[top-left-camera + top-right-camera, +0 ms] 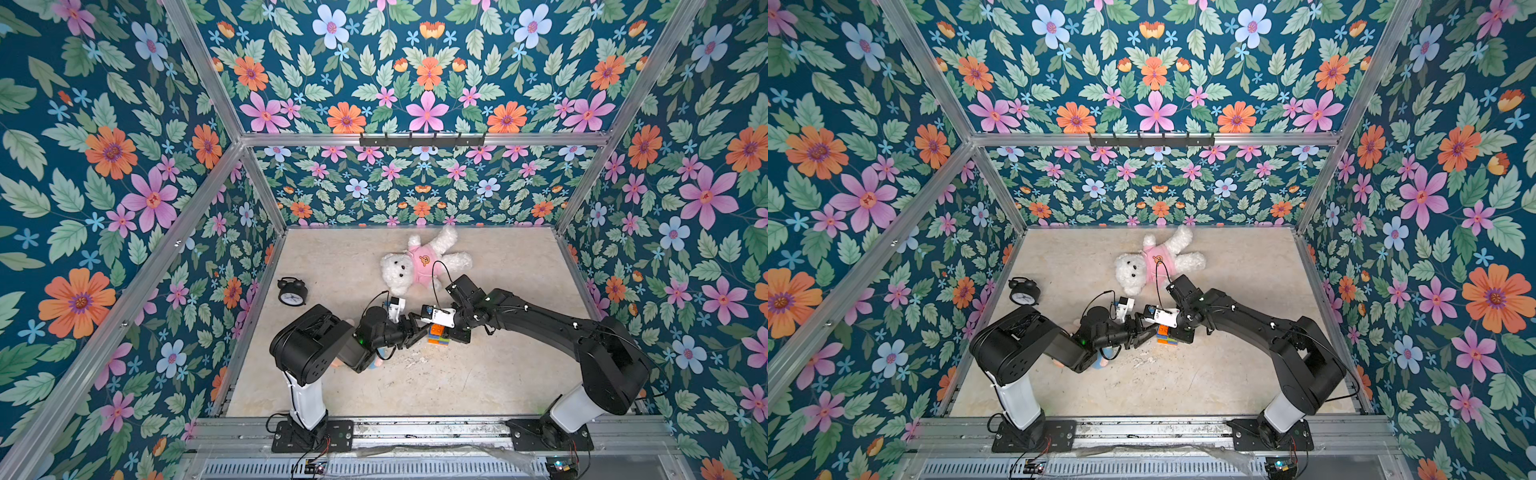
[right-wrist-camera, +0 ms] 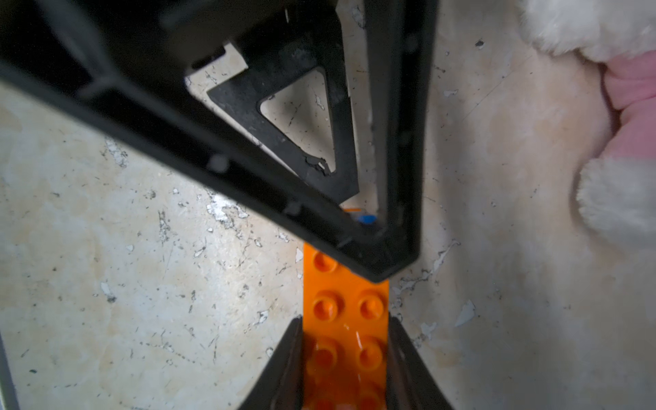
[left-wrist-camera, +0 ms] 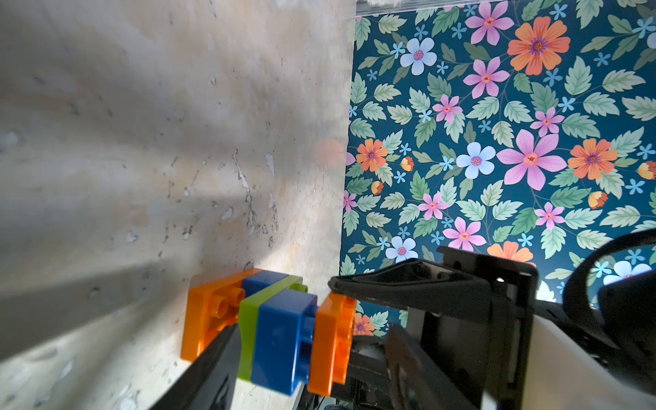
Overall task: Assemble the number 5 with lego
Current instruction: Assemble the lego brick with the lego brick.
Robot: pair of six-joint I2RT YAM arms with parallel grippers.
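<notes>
The lego stands as a small stack on the table between both arms. In the left wrist view the stack reads orange, blue, lime green, blue, and a top orange brick sits on it with a thin gap. My right gripper is shut on that top orange brick, gripping its long sides. My left gripper straddles the stack. One finger lies by the lower bricks and the other hangs just above the top brick, with a gap showing.
A white teddy bear in a pink shirt lies just behind the arms. A black alarm clock stands at the left. A small plush is mostly hidden under the left arm. Flowered walls enclose the table on three sides.
</notes>
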